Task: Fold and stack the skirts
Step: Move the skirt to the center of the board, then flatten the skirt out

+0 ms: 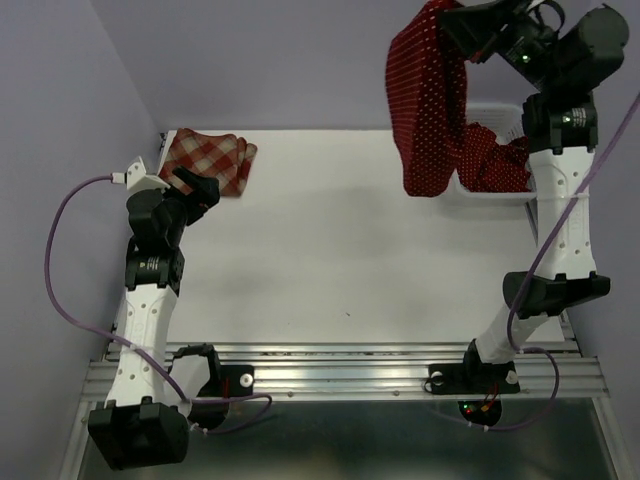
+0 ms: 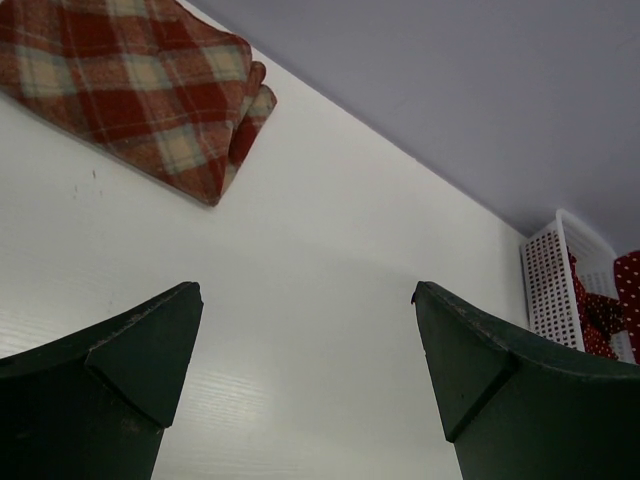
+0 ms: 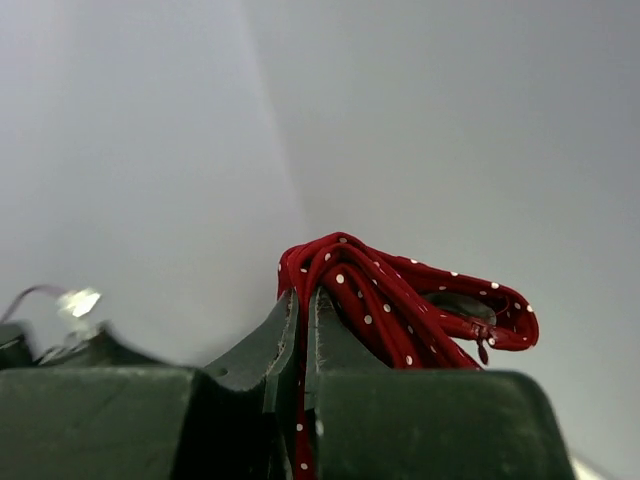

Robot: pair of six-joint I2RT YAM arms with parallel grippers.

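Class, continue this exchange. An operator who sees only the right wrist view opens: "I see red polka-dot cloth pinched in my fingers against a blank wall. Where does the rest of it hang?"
Observer: The hanging polka-dot skirt droops from the right fingers, high over the table's far right side, by the basket.
Operator: Is that basket empty?
Observer: No, a second polka-dot skirt lies in it.
Operator: And the left arm?
Observer: The left fingers stand open and empty, near the folded plaid skirt at the far left.

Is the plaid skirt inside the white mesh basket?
No, the plaid skirt lies on the table at its far left corner, apart from the mesh basket at far right.
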